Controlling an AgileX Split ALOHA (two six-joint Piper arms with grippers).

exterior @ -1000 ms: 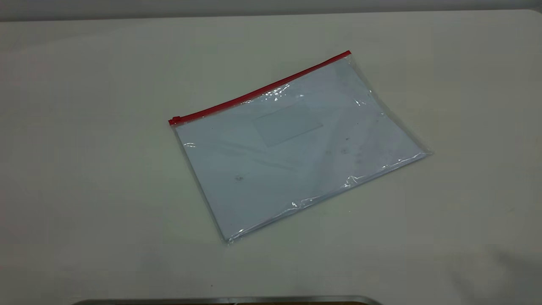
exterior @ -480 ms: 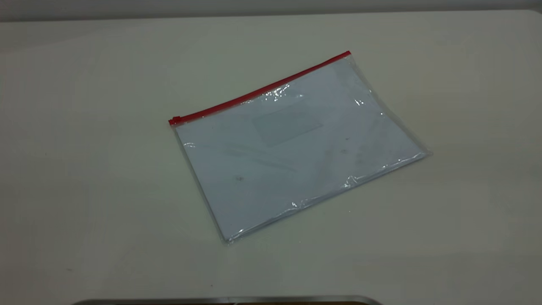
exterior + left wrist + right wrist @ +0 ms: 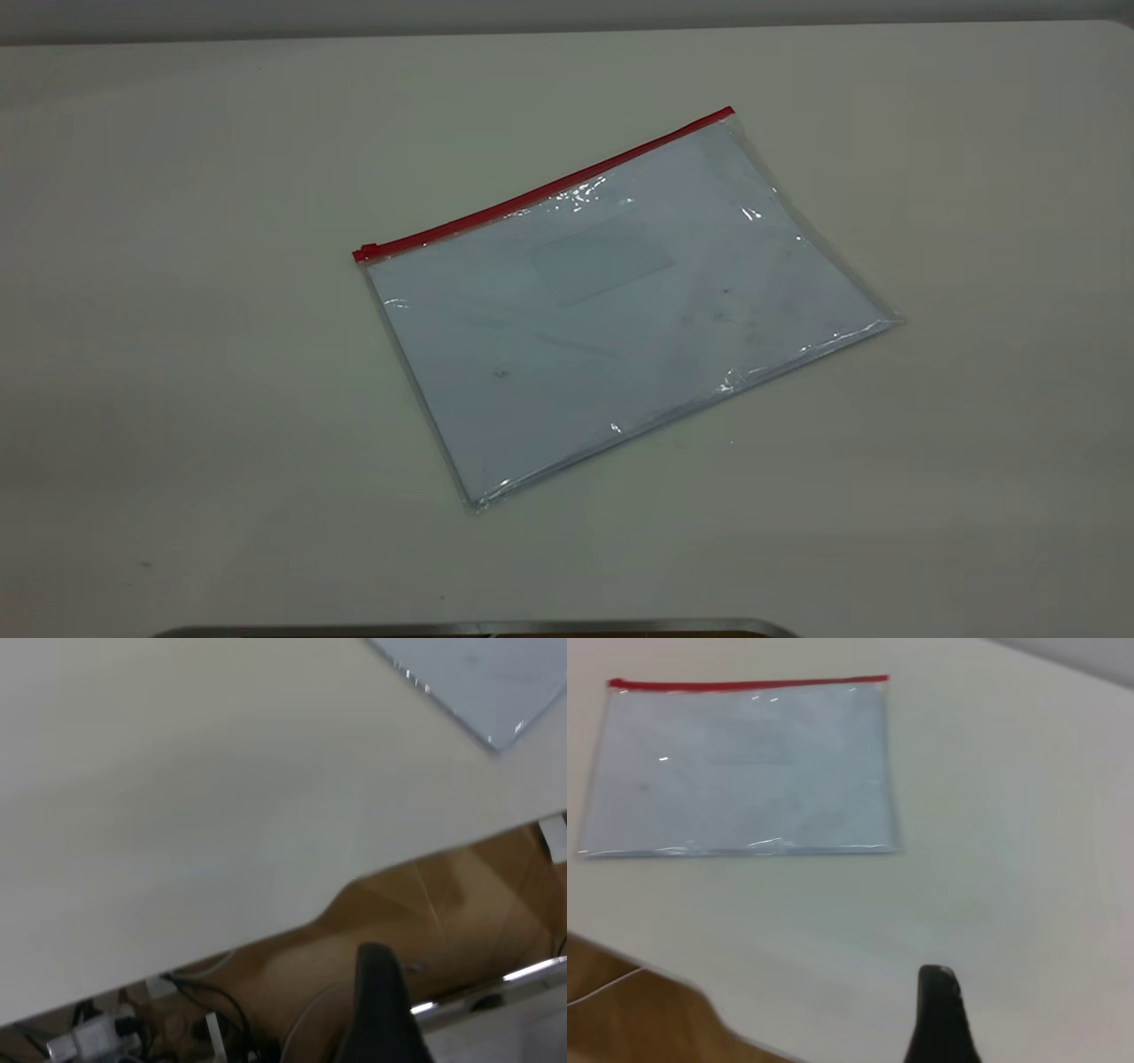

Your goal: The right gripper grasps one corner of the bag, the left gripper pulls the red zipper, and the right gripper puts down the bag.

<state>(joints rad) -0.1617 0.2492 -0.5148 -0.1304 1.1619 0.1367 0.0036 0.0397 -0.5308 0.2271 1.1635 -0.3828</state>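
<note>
The bag [image 3: 620, 301], a clear bluish-white pouch, lies flat on the table, turned at an angle. The red zipper [image 3: 549, 188] runs along its far long edge, and the small red slider [image 3: 365, 252] sits at the left end. Neither gripper shows in the exterior view. In the left wrist view, the left gripper [image 3: 379, 1010] is a black tip beyond the table's edge, far from the bag's corner [image 3: 478, 682]. In the right wrist view, the right gripper [image 3: 939, 1019] is a black tip over bare table, well short of the bag [image 3: 744, 762] and its zipper [image 3: 744, 682].
The pale table [image 3: 177, 399] extends on all sides of the bag. A metal rim [image 3: 478, 627] shows at the near edge. In the left wrist view the table edge [image 3: 292, 926] drops to a wooden floor with cables [image 3: 204, 1010].
</note>
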